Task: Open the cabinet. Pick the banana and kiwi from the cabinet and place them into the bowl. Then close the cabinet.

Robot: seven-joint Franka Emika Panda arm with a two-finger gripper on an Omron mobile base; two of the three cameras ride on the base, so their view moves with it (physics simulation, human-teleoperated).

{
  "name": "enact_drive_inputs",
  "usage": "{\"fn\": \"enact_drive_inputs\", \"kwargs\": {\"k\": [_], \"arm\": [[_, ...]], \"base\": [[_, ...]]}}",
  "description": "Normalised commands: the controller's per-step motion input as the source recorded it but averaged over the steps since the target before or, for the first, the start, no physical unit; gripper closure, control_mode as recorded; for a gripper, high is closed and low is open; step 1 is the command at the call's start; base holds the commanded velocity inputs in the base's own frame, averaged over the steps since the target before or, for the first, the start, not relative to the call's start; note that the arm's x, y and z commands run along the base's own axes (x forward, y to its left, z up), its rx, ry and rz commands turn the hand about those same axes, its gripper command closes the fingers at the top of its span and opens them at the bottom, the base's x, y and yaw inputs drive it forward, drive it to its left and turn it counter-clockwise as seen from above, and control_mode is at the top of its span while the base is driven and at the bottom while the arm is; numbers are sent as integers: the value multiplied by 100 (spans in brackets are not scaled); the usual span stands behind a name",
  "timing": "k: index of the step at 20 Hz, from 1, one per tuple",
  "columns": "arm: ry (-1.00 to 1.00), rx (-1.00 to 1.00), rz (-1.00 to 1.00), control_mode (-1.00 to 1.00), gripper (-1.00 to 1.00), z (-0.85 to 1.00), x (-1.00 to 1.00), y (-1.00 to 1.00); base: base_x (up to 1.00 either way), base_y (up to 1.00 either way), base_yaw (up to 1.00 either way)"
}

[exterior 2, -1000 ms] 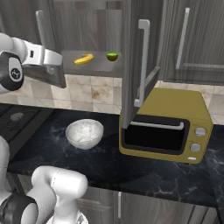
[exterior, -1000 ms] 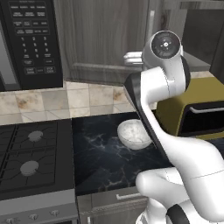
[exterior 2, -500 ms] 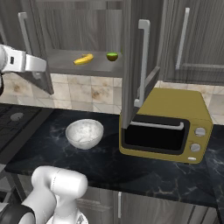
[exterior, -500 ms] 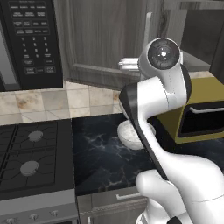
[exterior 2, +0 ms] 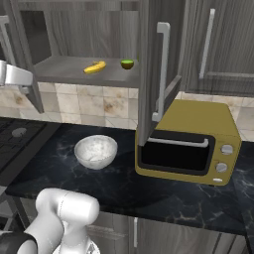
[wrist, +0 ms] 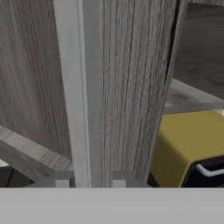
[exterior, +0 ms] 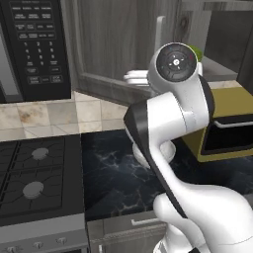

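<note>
Dark grey-brown wood-grain wall cabinet: both doors swung open. Round white speckled bowl on the black marble counter, toward its left end. Small curved yellow banana and olive-green kiwi near the grey shelf's front edge, apart. Two-finger gripper: tips straddle the door's silver bar handle; contact unclear.

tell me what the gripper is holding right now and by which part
The gripper sits around the long vertical silver bar handle of the dark grey-brown wood-grain cabinet door, one fingertip on each side, near the handle's lower part. Whether they actually clamp it cannot be told.
</note>
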Motion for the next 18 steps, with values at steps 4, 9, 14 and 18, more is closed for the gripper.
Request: {"fn": "enact_drive_inputs", "kwargs": {"k": [4, 9, 14, 18], "arm": [[6, 0, 0, -100, 100, -9, -47, 7], [3, 0, 0, -100, 100, -10, -62, 1], [0, 0, 0, -100, 100, -29, -42, 2], [0, 0, 9, -100, 100, -27, -19, 0]], "base": [[0, 0, 0], [0, 0, 0], [0, 0, 0], [0, 0, 0]]}}
